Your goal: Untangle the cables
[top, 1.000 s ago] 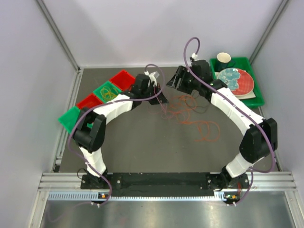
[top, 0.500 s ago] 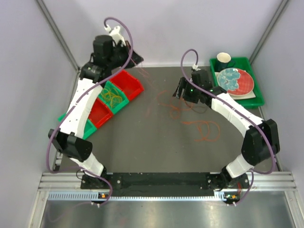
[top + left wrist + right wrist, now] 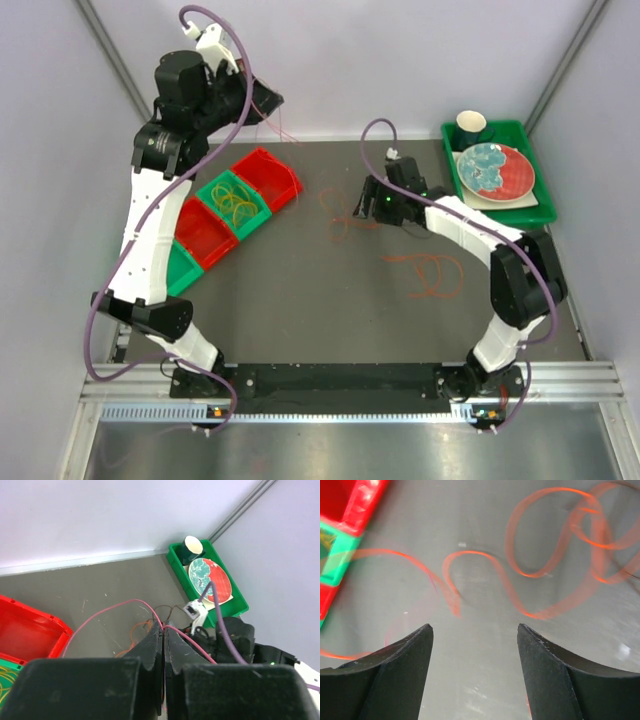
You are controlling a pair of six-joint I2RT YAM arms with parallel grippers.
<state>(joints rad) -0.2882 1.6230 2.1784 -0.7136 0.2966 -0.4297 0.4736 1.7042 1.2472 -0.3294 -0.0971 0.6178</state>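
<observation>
Overhead view: left claw (image 3: 268, 102) is high by the back-left wall, above a row of red and green plastic bins (image 3: 262, 178). A thin pink-red cable (image 3: 283, 127) trails down from it. Right claw (image 3: 363, 205) is low over tangled orange cables (image 3: 340, 215). A narrow strip of grey table (image 3: 300, 290) separates bins from tangle. Green tray (image 3: 510, 126) sits at the right edge.

Left wrist view: left claw (image 3: 163, 630) is pinched closed on the thin pink-red cable (image 3: 100, 615), which arcs toward the tangle.

Right wrist view: right claw (image 3: 475, 630) is spread wide, with table visible between its fingers. The blurred orange cables (image 3: 540, 555) curve beyond the tips.
</observation>
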